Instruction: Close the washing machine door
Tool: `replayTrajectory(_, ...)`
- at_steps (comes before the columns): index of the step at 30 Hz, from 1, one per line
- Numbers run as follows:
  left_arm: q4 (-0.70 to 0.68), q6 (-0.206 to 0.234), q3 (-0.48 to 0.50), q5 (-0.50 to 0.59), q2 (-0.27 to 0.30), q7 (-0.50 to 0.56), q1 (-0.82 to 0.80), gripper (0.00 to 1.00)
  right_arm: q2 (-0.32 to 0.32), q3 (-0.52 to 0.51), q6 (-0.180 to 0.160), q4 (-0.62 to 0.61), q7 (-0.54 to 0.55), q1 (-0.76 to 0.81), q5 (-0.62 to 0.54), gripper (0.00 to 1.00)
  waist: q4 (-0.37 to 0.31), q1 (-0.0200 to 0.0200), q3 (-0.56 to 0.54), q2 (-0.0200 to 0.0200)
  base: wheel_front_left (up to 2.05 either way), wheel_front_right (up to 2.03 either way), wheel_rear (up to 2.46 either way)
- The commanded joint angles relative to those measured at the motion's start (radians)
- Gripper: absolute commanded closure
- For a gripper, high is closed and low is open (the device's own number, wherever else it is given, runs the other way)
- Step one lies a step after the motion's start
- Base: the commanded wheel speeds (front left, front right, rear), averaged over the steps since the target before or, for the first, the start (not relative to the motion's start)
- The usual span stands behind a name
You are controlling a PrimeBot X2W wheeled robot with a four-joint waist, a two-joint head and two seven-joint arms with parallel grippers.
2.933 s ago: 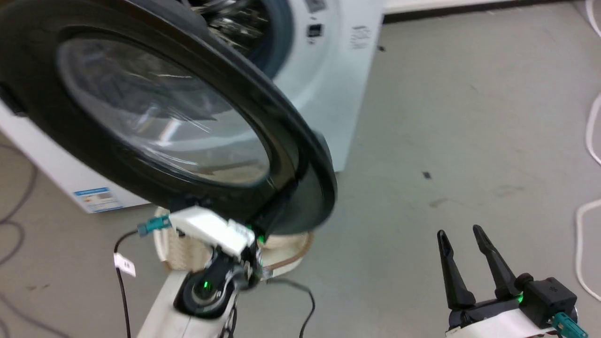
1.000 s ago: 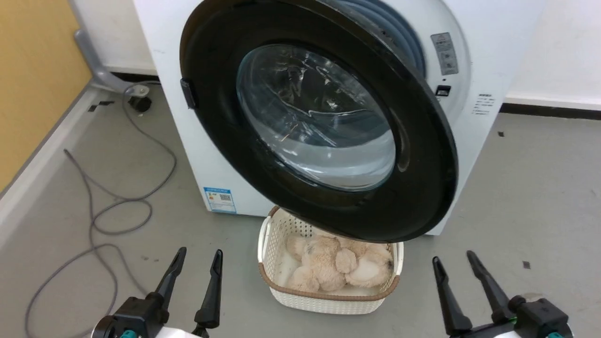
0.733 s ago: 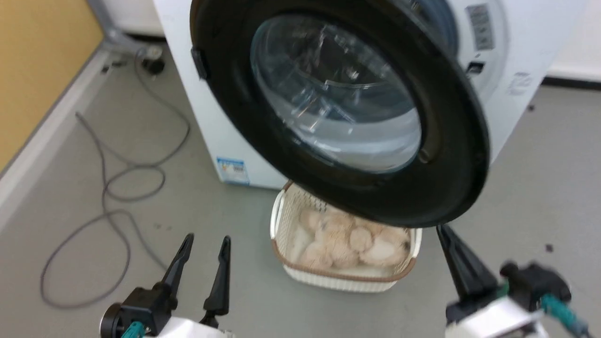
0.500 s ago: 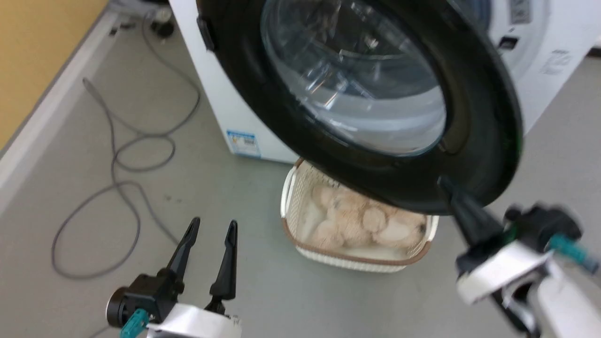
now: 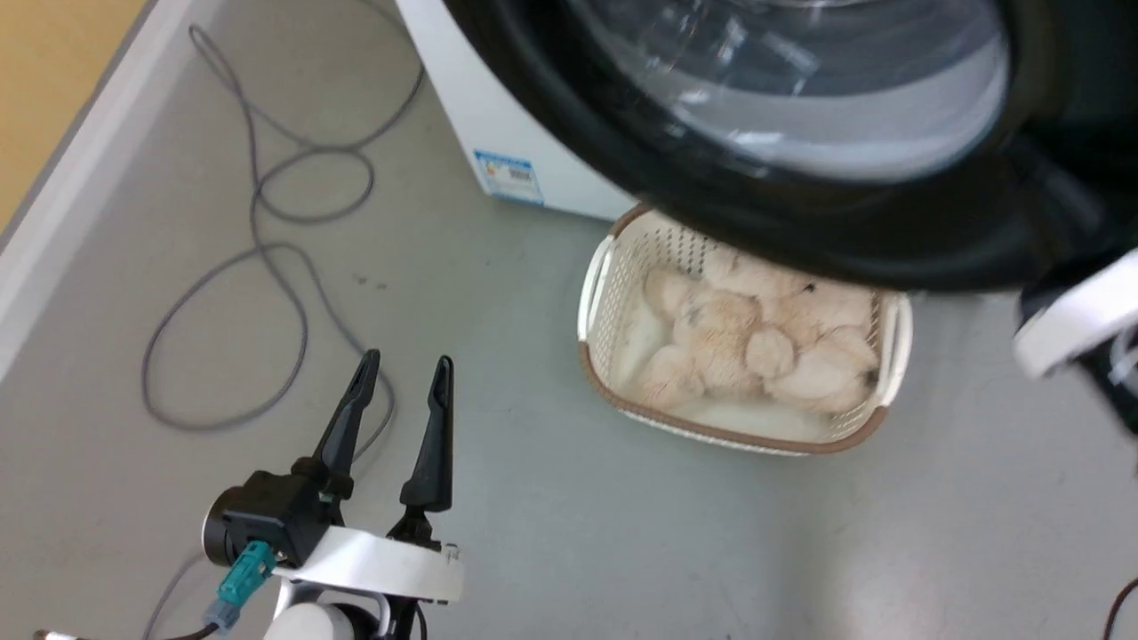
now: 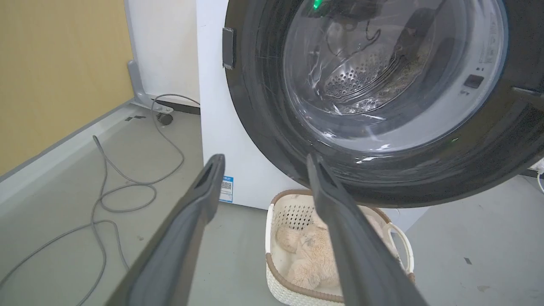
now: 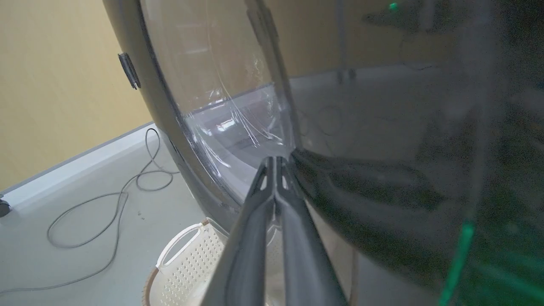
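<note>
The washing machine door point(image 5: 800, 222) stands swung out from the washing machine point(image 5: 498, 107), black ring and bulging glass filling the head view's top. In the right wrist view my right gripper point(image 7: 275, 160) is shut on nothing, its tips right at the glass by the door point(image 7: 170, 117) ring. The head view has its white cuff point(image 5: 1076, 320) under the door's lower right rim, fingers hidden. My left gripper point(image 5: 404, 373) is open low over the floor, apart from the door. The left wrist view has that gripper point(image 6: 264, 159) open before the door point(image 6: 263, 106), steel drum behind the glass.
A white basket point(image 5: 605, 293) of beige plush toys sits on the floor under the door, also in the left wrist view as the basket point(image 6: 272, 221). Grey cables point(image 5: 267, 240) loop on the floor at left, by a yellow wall point(image 5: 53, 71). A blue label point(image 5: 508, 175) marks the machine's front.
The head camera has tilted down and closer to the door. My right arm has moved from the lower right to the door's rim, and its fingers have gone from open to shut. The left gripper has opened.
</note>
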Motion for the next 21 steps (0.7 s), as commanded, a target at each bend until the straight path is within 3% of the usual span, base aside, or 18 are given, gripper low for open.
replayTrajectory(1, -0.006, -0.007, 0.003, 0.007, -0.006, -0.004, -0.017, 0.0, -0.013, -0.011, -0.002, 0.017, 0.004, -0.037, 0.008, 1.0, 0.014, -0.0001, 0.022, 0.0, 0.0, 0.0, 0.0)
replayTrajectory(13, 0.0, -0.012, 0.006, -0.005, -0.013, -0.004, -0.045, 0.0, -0.021, -0.111, -0.002, 0.225, 0.056, -0.296, 0.028, 1.0, 0.035, -0.0001, 0.066, 0.0, 0.0, 0.0, 0.0)
replayTrajectory(21, -0.014, 0.0, 0.001, -0.022, -0.013, -0.004, -0.049, 0.0, 0.001, -0.123, -0.002, 0.302, 0.037, -0.362, 0.008, 1.0, 0.029, -0.0001, 0.064, 0.0, 0.0, 0.0, 0.0)
